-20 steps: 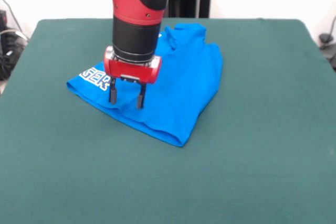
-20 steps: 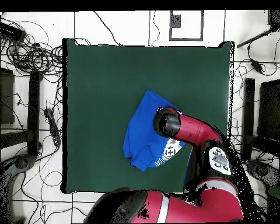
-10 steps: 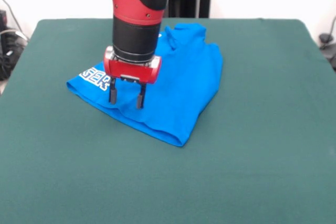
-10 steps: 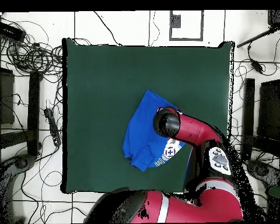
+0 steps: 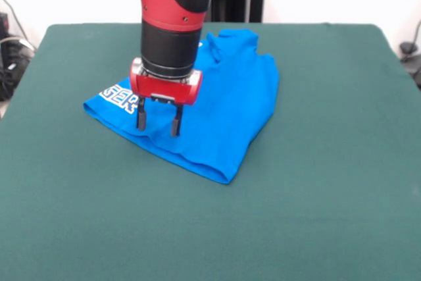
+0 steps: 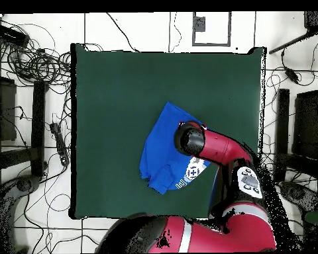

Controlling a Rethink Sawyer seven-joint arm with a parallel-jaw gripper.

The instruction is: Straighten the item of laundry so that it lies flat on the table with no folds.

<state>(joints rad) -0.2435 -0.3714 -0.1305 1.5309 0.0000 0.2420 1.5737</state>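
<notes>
On the green table [image 5: 316,182], toward its far side, we see the blue T-shirt [image 5: 223,103] lying folded and rumpled, its white block letters [image 5: 120,97] showing only in part; we make out what looks like "SER", no more. Above the shirt's left-hand part we find the red-and-black arm's gripper [image 5: 158,122], its two black fingers [image 5: 140,116] spread apart, tips pointing down at or just above the cloth, pinching nothing.
</notes>
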